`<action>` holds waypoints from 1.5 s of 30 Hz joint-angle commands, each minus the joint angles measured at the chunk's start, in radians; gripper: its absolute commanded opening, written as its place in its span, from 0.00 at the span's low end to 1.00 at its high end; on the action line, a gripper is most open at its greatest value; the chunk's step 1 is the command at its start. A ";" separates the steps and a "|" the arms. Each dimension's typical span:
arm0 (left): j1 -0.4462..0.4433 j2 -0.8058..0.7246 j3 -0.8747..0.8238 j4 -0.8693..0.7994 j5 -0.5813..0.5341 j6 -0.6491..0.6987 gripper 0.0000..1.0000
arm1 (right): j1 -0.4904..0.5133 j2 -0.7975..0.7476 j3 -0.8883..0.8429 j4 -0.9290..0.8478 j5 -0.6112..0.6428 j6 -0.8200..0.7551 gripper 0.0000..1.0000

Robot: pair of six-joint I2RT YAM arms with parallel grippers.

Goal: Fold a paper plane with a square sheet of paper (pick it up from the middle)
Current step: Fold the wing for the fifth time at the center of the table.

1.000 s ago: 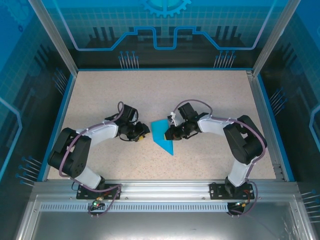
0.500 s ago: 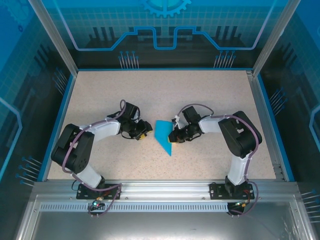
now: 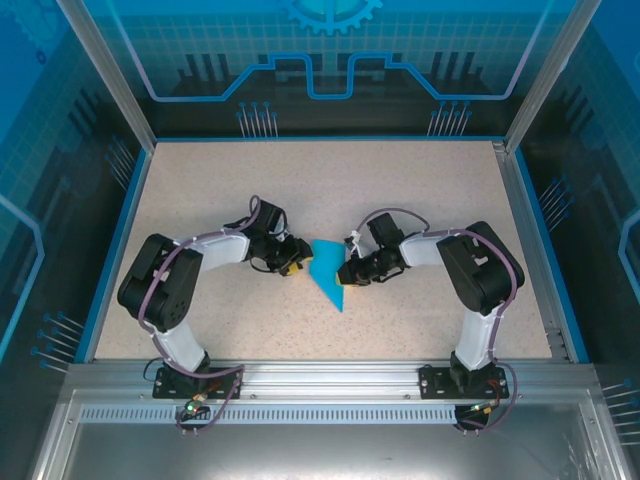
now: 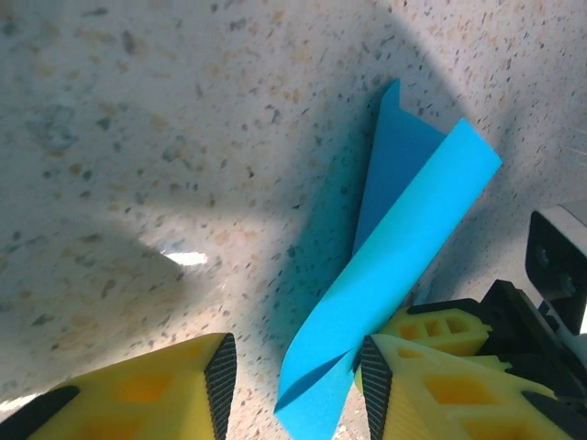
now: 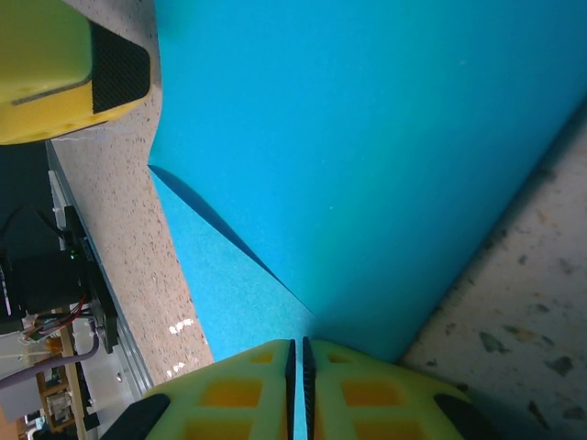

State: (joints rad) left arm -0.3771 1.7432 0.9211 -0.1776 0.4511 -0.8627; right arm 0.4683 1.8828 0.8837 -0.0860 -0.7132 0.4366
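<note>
The square sheet of paper (image 3: 325, 268) is cyan-blue and partly folded, tapering to a point toward the near edge of the table. My right gripper (image 3: 345, 275) is shut on its right edge; in the right wrist view the gripper (image 5: 298, 362) pinches the paper (image 5: 367, 137) where two layers meet. My left gripper (image 3: 300, 266) is at the sheet's left side and open. In the left wrist view a raised flap of the paper (image 4: 404, 238) reaches down between the open left gripper (image 4: 297, 390), close against the right-hand pad (image 4: 374, 385).
The speckled beige table (image 3: 400, 190) has a blue rim and aluminium posts at the sides. A metal rail (image 3: 320, 380) runs along the near edge by the arm bases. Both arms are bent inward around the paper.
My left arm has swung right until its gripper reached the paper's left edge, and its jaws have opened slightly. The right gripper has kept hold, moving slightly right and down with the paper at first.
</note>
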 commanded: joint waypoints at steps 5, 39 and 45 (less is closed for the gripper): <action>-0.008 0.067 0.069 0.015 0.075 0.031 0.44 | -0.002 0.078 -0.039 -0.019 0.067 -0.037 0.15; -0.004 0.178 0.172 0.007 0.258 0.133 0.32 | -0.005 0.110 -0.034 -0.047 0.107 -0.059 0.19; 0.006 0.193 0.204 -0.047 0.282 0.181 0.26 | -0.009 0.113 -0.022 -0.067 0.112 -0.076 0.18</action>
State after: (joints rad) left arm -0.3767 1.9179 1.0939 -0.1673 0.6868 -0.7345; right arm 0.4526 1.9041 0.8925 -0.0921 -0.7689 0.4133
